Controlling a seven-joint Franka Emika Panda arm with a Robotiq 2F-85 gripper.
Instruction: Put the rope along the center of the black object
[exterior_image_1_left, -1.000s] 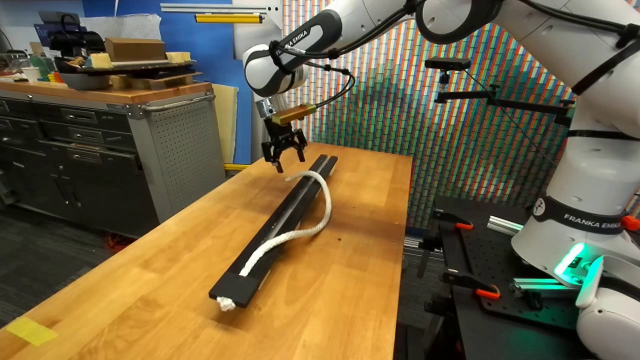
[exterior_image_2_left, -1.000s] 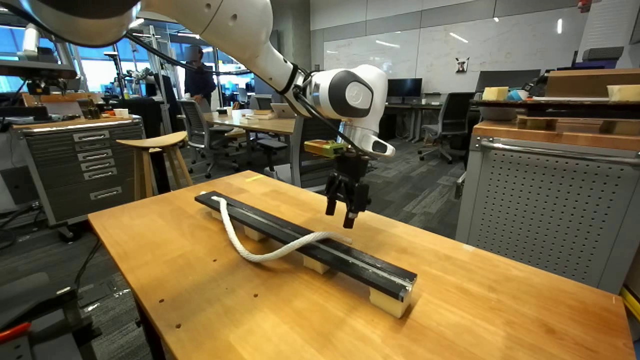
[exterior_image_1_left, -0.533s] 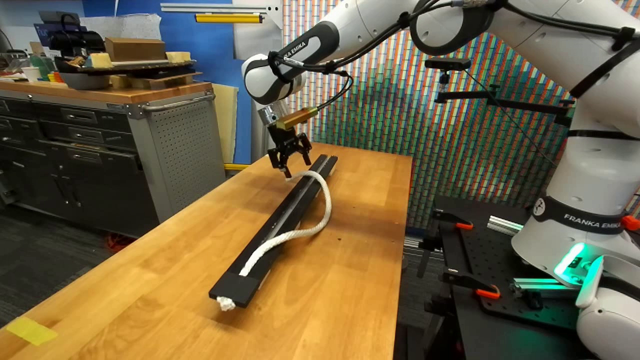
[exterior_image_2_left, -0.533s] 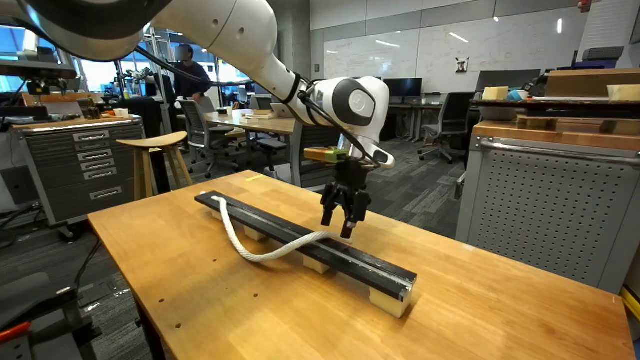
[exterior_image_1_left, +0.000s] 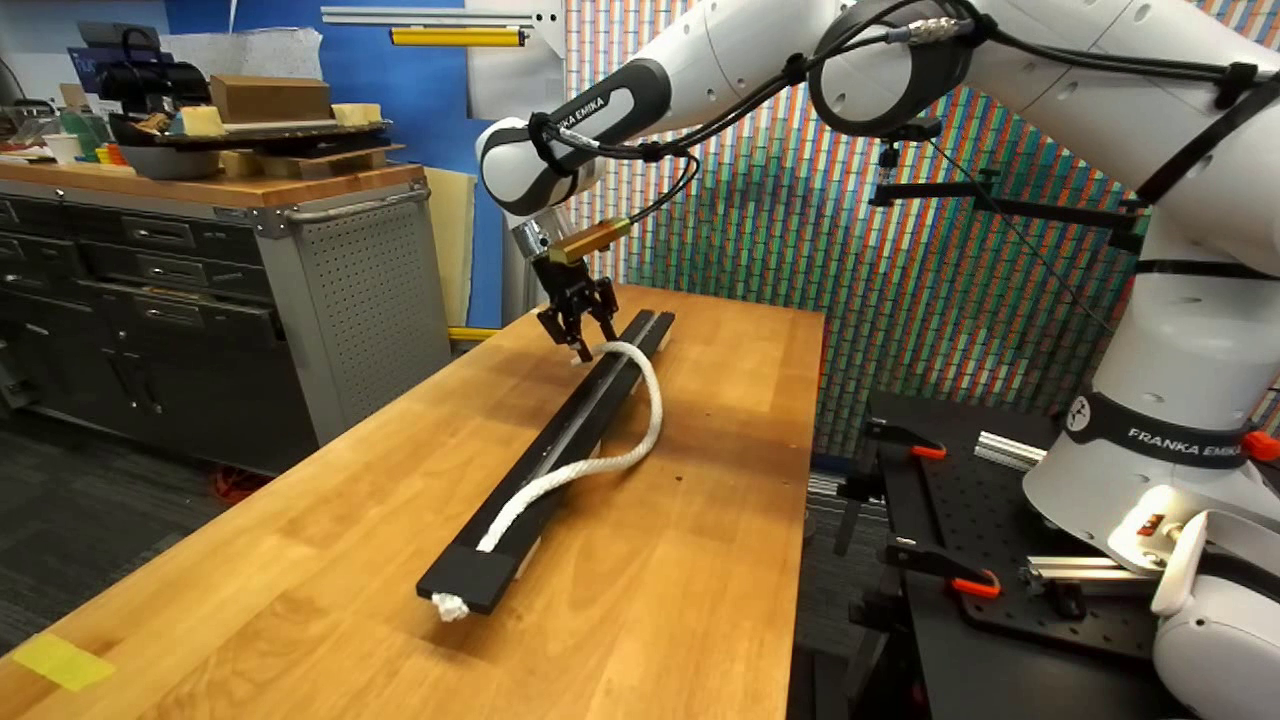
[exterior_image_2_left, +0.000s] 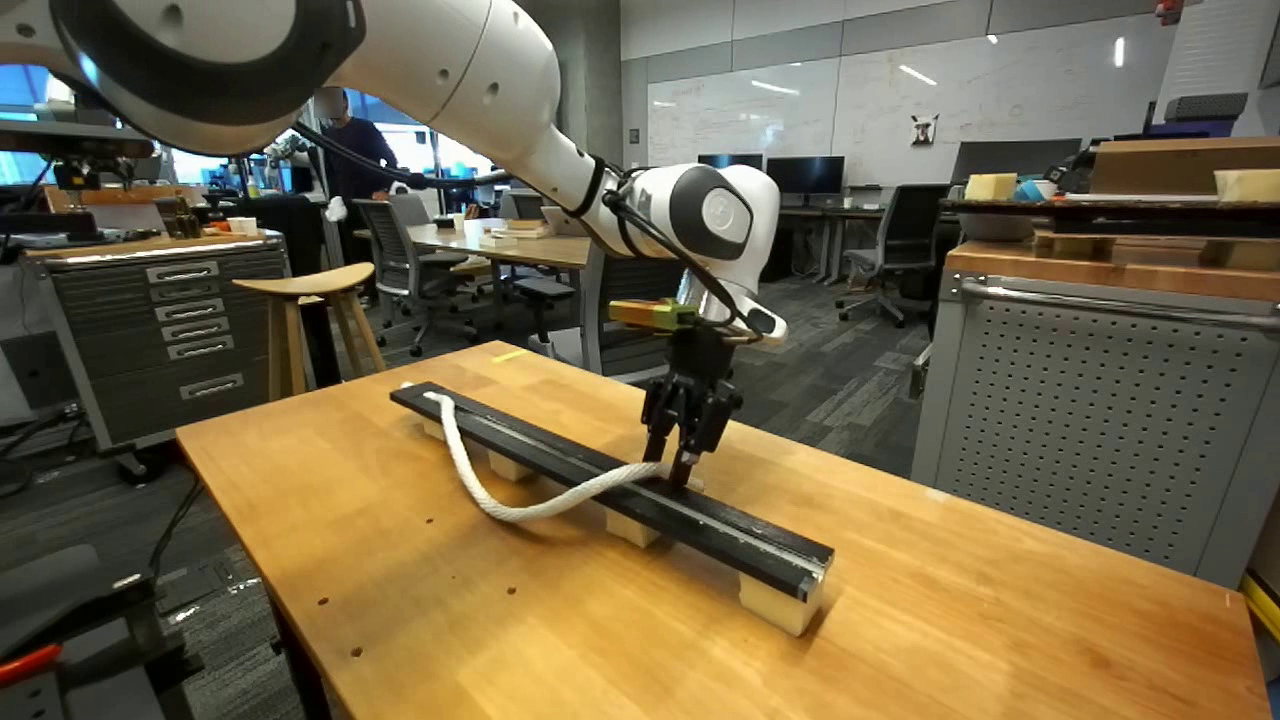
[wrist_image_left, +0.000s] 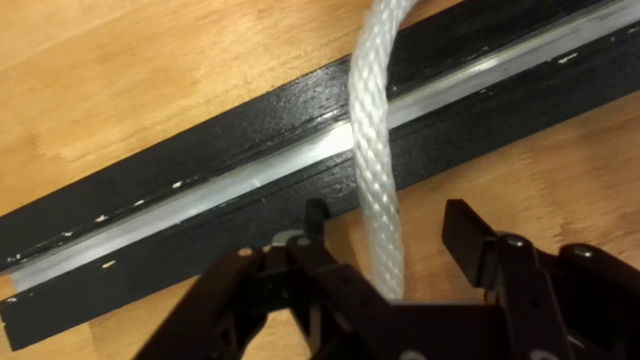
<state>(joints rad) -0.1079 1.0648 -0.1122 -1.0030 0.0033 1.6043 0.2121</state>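
While wrist view crops it, rope (exterior_image_2_left: 525, 514) bows off black bar (exterior_image_2_left: 560, 455) in both exterior views, gripper (wrist_image_left: 387, 222) spread astride.

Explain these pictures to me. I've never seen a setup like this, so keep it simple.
The white machine is a robot arm, ending in a black two-fingered gripper. The wide pictures are taken from two places outside the robot; the close-up is taken from the arm's wrist, looking down past the fingers.

On the wooden table, a long black bar rests on pale blocks, with a shiny strip along its middle. A white rope lies partly on the bar, bulges off one side, then crosses back over it.

Nothing is held: the gripper is open, its fingers on either side of the rope near one end.
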